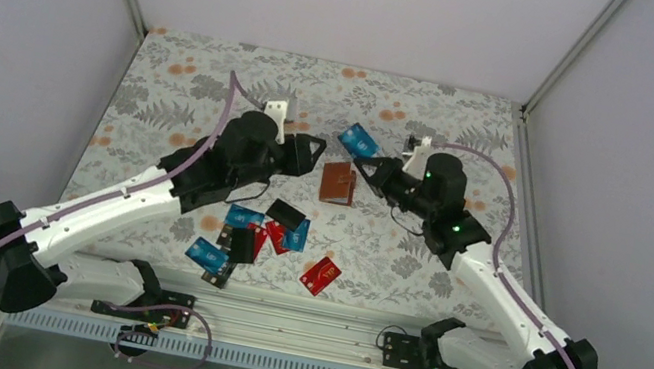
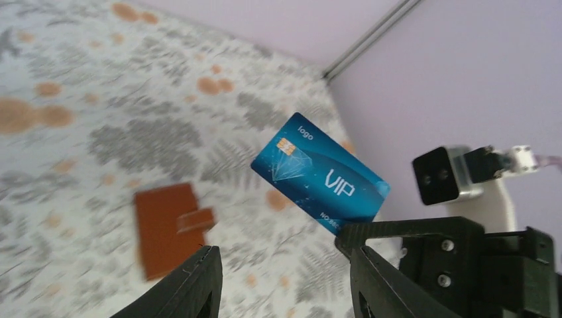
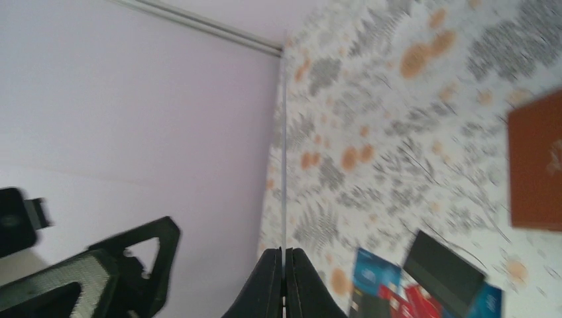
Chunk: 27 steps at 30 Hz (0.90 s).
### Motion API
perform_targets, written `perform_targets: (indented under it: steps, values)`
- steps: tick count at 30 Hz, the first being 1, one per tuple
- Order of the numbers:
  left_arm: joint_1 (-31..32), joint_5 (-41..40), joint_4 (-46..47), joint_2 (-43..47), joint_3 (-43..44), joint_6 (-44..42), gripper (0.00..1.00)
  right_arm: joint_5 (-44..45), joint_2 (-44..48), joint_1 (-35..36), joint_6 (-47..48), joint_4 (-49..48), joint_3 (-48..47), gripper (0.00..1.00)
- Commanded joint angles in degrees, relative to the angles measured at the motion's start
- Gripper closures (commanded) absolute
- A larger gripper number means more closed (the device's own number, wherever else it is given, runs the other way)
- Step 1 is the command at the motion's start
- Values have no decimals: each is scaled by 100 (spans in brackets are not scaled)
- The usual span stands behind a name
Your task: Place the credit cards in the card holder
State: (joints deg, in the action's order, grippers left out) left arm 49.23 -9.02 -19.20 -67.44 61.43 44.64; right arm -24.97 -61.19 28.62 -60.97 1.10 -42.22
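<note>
By my reading the task is at its very start; no card shows in the card holder point(image 1: 337, 182), which lies shut and flat on the tabletop point(image 1: 476, 120) between the two arms, its strap point(image 2: 195, 220) across the front in the left wrist view. One card is off the tabletop: the right hand point(image 1: 372, 158) is clamped tight on one end of a blue VIP card point(image 2: 319, 173) and holds it in the air, tilted, close by the holder; in the right wrist view that card shows only edge-on, as a thin line rising from the closed fingers point(image 3: 273, 278). The left hand point(image 2: 281, 262) stands about half open with nothing between its fingers; it faces the raised card and the holder from the other side, near both and touching neither.

The other credit cards point(image 1: 259, 231) lie in a loose heap of blue, red and black on the near side of the tabletop, some overlapping; a second blue card point(image 1: 207, 254) lies at the heap's left end and one red card point(image 1: 320, 275) lies apart to the right.

So nearly everything is left: the holder has to be opened and steadied, likely work for the empty left hand; the blue VIP card has to go into a sleeve; then each card from the heap has to follow. Whether any card already sits inside the shut holder cannot be told.
</note>
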Motion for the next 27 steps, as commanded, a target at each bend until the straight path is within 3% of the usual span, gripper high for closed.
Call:
perform_targets:
  steps: [1, 12, 19, 27]
  values:
    - [-307, 1009, 1387, -176, 236, 259, 50, -521, -56, -309, -278, -611, -585, 96]
    - [-968, 2664, 3600, -887, 299, 686, 50, -1052, -327, -647, -1207, -1654, -1123, 96]
    - [-1128, 3087, 4578, -1162, 268, 925, 50, -1203, -444, -657, -1380, -1942, -1309, 96]
    - [-1190, 3381, 5067, -1620, 422, 1247, 52, -1186, -433, -661, -1486, -2234, -1315, 96]
